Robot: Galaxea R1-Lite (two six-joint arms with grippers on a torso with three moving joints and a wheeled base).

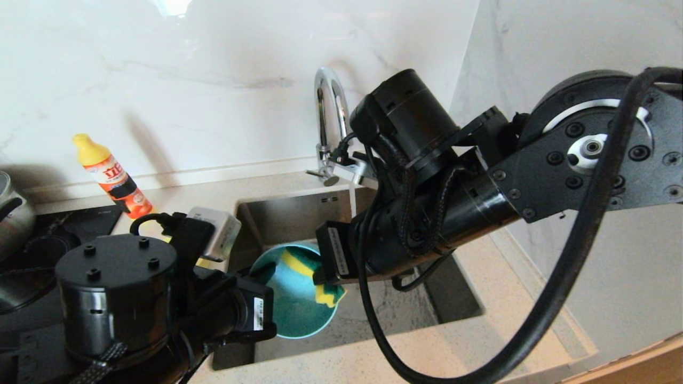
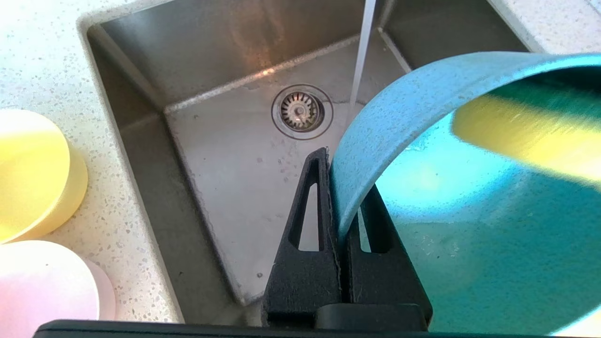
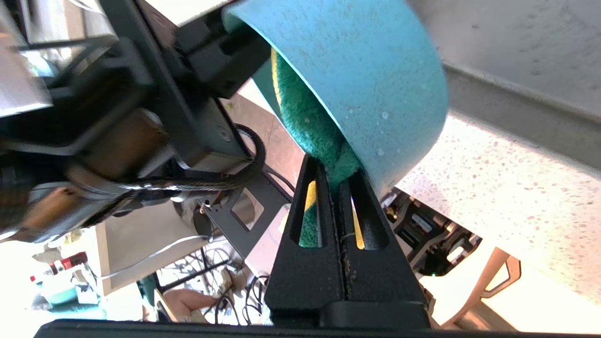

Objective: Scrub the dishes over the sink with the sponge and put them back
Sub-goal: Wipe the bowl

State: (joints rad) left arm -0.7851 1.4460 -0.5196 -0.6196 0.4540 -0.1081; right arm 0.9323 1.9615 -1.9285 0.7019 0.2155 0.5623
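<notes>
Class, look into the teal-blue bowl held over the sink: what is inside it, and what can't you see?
Inside the teal-blue bowl is the sponge, gripped by the right gripper. The sponge covers part of the bowl's inner wall, which stays unseen.

Sink (image 2: 225, 155) floor bare around the drain (image 2: 302, 111), upper centre of left wrist view; teal bowl (image 2: 469, 225) fills right side. Yellow bowl (image 2: 33, 173) and pink bowl (image 2: 47, 286) crowd the surface (image 2: 42, 61) at left edge.

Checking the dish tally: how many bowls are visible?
3. Teal bowl in the left pincer over the sink; yellow bowl and pink bowl on the counter beside it.
</notes>
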